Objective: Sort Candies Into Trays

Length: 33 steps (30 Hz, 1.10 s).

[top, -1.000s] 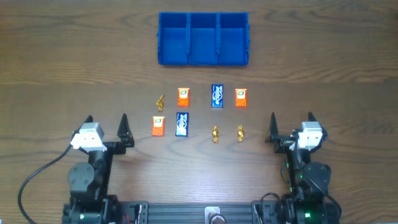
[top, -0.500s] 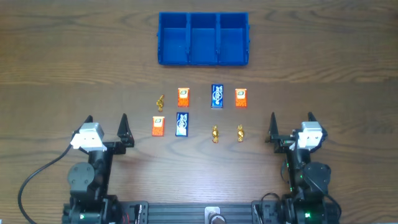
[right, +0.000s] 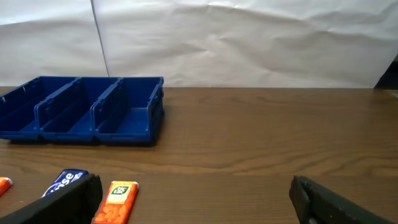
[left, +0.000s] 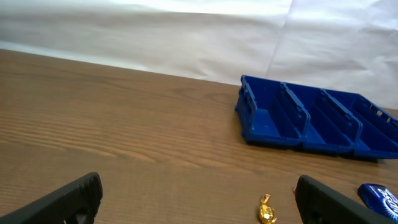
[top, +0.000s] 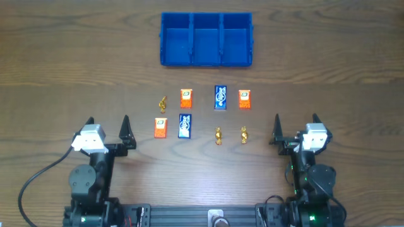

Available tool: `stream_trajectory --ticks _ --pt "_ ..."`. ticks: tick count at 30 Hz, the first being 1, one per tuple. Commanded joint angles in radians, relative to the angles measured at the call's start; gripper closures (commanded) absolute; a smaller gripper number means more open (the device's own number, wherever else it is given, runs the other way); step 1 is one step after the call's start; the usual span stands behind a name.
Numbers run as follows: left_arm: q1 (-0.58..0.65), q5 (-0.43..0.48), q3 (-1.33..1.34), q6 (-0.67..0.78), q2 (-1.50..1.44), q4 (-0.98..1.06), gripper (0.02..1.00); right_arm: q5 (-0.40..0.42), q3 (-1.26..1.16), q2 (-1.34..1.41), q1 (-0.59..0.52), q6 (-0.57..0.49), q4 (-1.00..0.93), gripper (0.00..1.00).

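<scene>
The blue tray (top: 206, 61), with three compartments side by side, sits at the far middle of the table (top: 63, 63); its compartments appear bare inside, so far as the angles allow. Eight candies lie in two loose rows between the tray and the arms, all of them on the wood and well apart from the tray. The far row has a gold twist (top: 163, 103), an orange box (top: 185, 98), a blue bar (top: 220, 98) and a second orange box (top: 244, 99); the near row has a third orange box (top: 160, 127), a second blue bar (top: 185, 126), a second gold twist (top: 218, 135) and a third gold twist (top: 243, 135).

The left gripper (top: 108, 129) hangs at the near left, fingers spread wide and pinching nothing; the third orange box lies nearest it, inward of its inner finger and not touching. The right gripper (top: 296, 129) hangs at the near right, likewise spread and holding nothing; the third gold twist lies nearest, inward of it and apart.
</scene>
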Motion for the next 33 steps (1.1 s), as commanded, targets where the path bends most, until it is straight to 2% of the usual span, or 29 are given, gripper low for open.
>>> stream_trajectory --ticks 1,6,8,10,16,26,33 --pt "0.004 -0.013 -0.015 0.003 -0.006 -0.034 0.020 -0.009 0.001 -0.008 -0.003 -0.015 -0.010 0.003" --pt "-0.029 0.028 0.096 -0.051 0.058 -0.127 0.018 -0.009 0.001 -0.008 -0.003 -0.015 -0.010 0.003" --pt "-0.052 0.099 0.264 -0.051 0.201 -0.242 0.018 -0.009 0.001 -0.008 -0.003 -0.015 -0.010 0.003" --pt "-0.073 0.132 0.402 -0.051 0.336 -0.349 0.018 -0.009 0.001 -0.008 -0.003 -0.015 -0.010 0.003" --pt "-0.161 0.134 0.723 -0.108 0.754 -0.621 0.018 -0.009 0.001 -0.008 -0.003 -0.015 -0.010 0.003" --pt "-0.357 -0.037 0.795 -0.299 1.271 -0.647 0.018 -0.009 0.001 -0.008 -0.003 -0.015 -0.010 0.003" --pt "-0.418 -0.065 0.795 -0.340 1.485 -0.562 0.018 -0.009 0.001 -0.008 -0.003 -0.015 -0.010 0.003"
